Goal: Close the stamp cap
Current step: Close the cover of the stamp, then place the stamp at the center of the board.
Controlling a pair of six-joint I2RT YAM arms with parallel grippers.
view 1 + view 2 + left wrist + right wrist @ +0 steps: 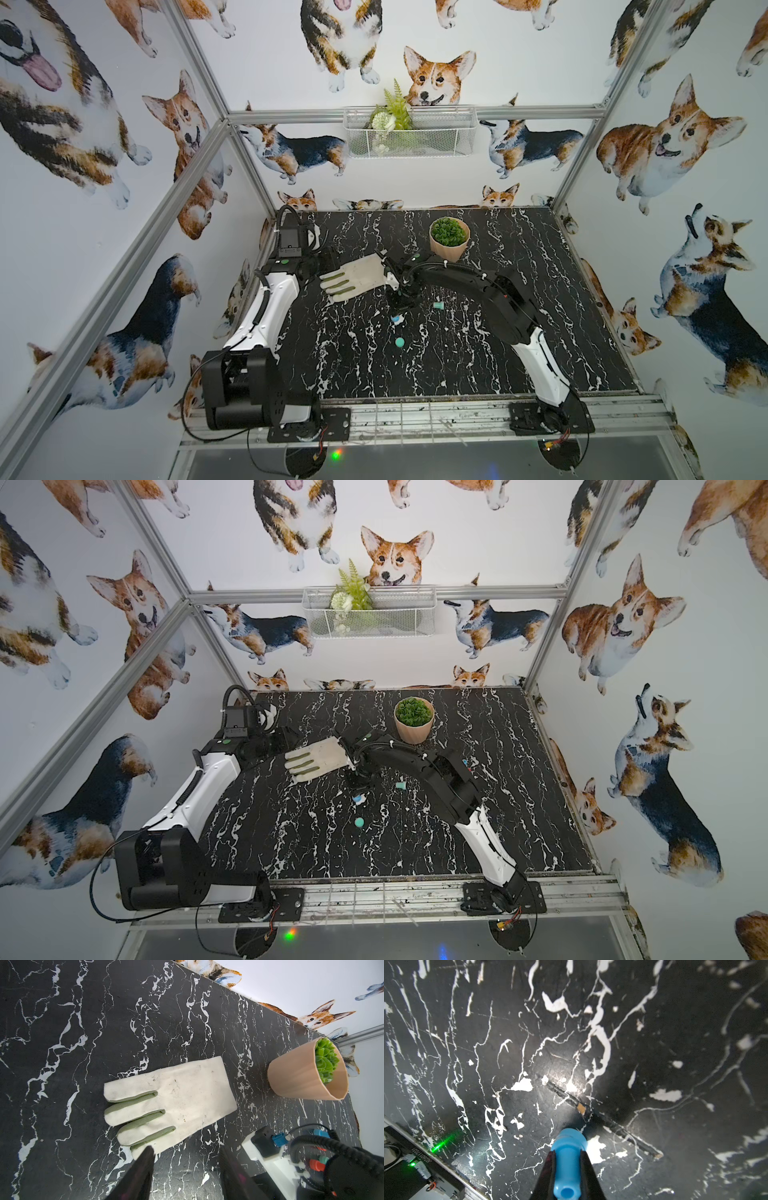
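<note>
The right end effector [568, 1152] clenches a blue plastic stamp [569, 1140] over the black marble counter [675, 1022]; a round teal cap [400, 342] lies nearer, apart.

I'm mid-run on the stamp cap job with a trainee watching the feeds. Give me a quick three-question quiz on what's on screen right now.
1. True or false: the left gripper is shut on the glove.
2. Multiple choice: what is the right gripper shut on? A) the glove B) a blue stamp piece C) nothing.
3. Short answer: what stands on the table past the glove's cuff?

Key:
1. False. Its jaws stand apart and empty, near the glove's fingers.
2. B.
3. The potted plant.
</note>
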